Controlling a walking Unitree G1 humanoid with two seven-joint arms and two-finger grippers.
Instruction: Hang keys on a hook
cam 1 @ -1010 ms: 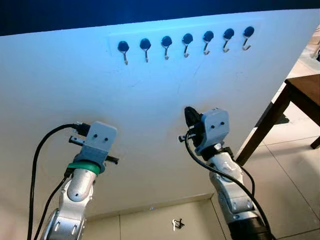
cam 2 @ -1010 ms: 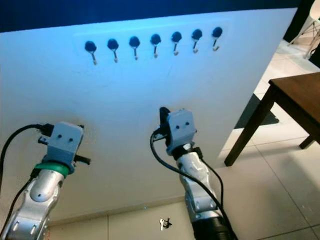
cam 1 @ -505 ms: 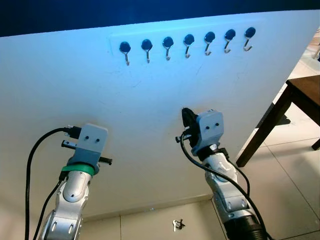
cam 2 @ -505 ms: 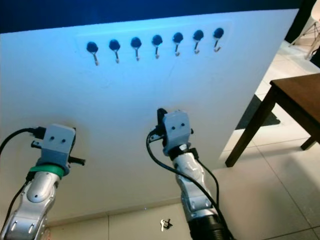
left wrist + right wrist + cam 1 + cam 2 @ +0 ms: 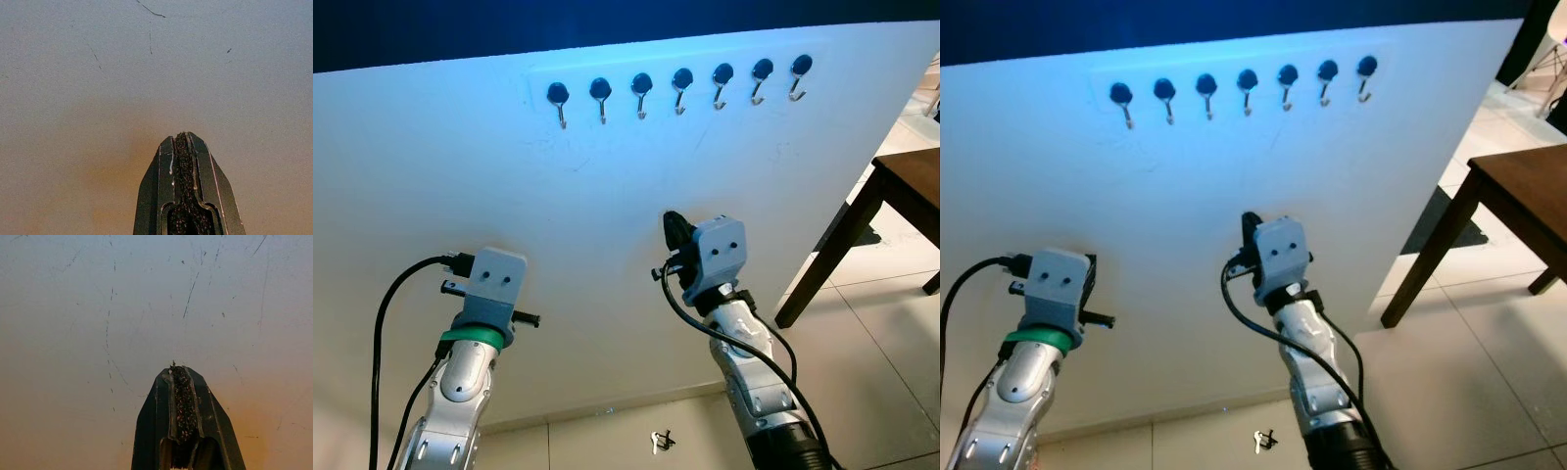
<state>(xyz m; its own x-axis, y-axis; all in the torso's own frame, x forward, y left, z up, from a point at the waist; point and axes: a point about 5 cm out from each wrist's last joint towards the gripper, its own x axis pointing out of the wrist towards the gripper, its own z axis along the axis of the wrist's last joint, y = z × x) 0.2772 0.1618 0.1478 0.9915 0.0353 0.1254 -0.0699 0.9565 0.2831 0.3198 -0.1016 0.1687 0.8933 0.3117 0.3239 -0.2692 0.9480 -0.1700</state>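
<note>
Our keys (image 5: pixel 660 440) lie on the floor (image 5: pixel 636 436) at the foot of the white wall (image 5: pixel 607 225), low between our two arms — not in either gripper. The row of hooks (image 5: pixel 678 86) sits high on that wall, well above both wrists.

Both grippers point at the wall, away from the keys. In the left wrist view the left gripper (image 5: pixel 183 139) has its fingers pressed together on nothing, with bare wall ahead; the right gripper (image 5: pixel 178 372) is the same in its own view, closed and empty.

The keys lie downward and back from the fingers, so we judge the coming move to be a bend and a reach down. They look nearer the right arm's base than the left's. The bunch is too small for us to tell its long axis.
</note>
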